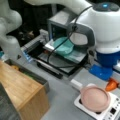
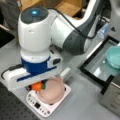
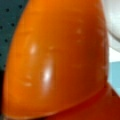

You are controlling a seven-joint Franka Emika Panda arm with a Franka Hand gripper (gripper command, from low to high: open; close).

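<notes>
- Tool (image 2: 37,86): low beside the pink bowl, under the arm's blue-and-white wrist in a front view; it is clenched on the carrot.
- Carrot (image 3: 60,60): orange toy, fills the wrist view; in both front views (image 1: 111,85) it appears just beside the pink bowl's rim, at the tool.
- Pink bowl (image 1: 95,98): rests on the white scale (image 2: 48,106), landmark for this entry.
- Teal bowl (image 1: 63,45): well apart from the pink bowl, on a dark tray (image 1: 58,63) in front of a grey box.
- Wooden box (image 1: 21,91): far from the pink bowl, toward a front view's left.
- Counter (image 1: 63,100): grey, carries all items but the carrot.
</notes>
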